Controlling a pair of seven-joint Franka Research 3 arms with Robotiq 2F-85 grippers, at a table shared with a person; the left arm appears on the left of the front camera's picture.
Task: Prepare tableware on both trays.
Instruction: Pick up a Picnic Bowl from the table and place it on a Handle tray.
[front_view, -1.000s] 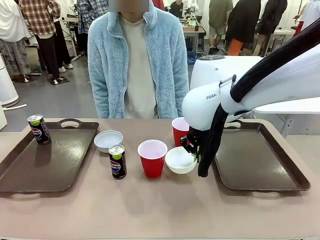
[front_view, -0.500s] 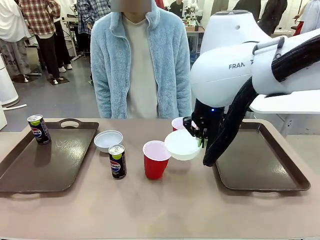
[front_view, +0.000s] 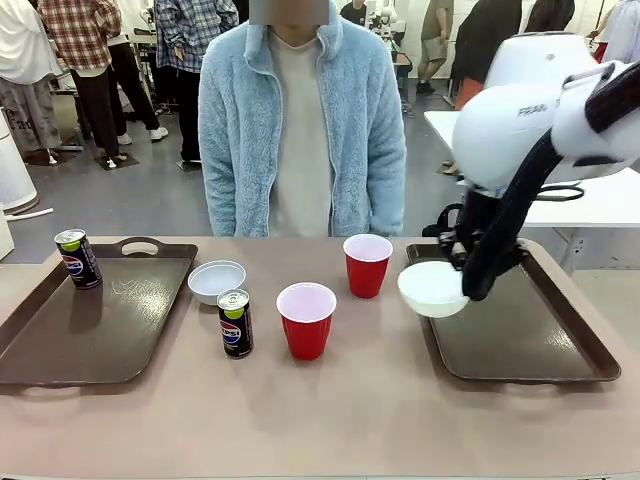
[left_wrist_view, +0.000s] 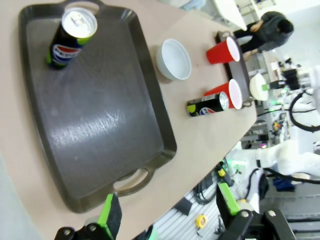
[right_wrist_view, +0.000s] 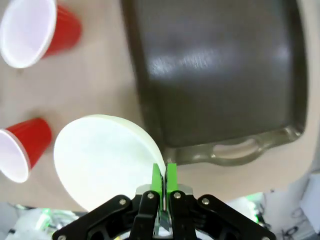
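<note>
WHITE BOWL OVER THE TRAY: The right gripper (front_view: 462, 262) pinches the rim of a white bowl (front_view: 432, 288), green pads (right_wrist_view: 156, 179) pressed tight on its edge, and holds it over the nine o'clock rim of the right tray (front_view: 525, 335). The left tray (front_view: 95, 325) carries one Pepsi can (front_view: 77, 258), upright at its eleven o'clock corner. Between the trays, on the tan table (front_view: 300, 420), stands a near red cup (front_view: 306, 318) — with a second Pepsi can (front_view: 235, 323) at its nine o'clock, a second white bowl (front_view: 217, 280) at its ten o'clock and a far red cup (front_view: 367, 264) at its one o'clock, all apart. The left gripper (left_wrist_view: 167, 210) hangs released, jaws spread wide and grasping nothing, high up, off the near side of the left tray. A person in a pale blue fleece (front_view: 300, 130) stands at the table's twelve o'clock.
</note>
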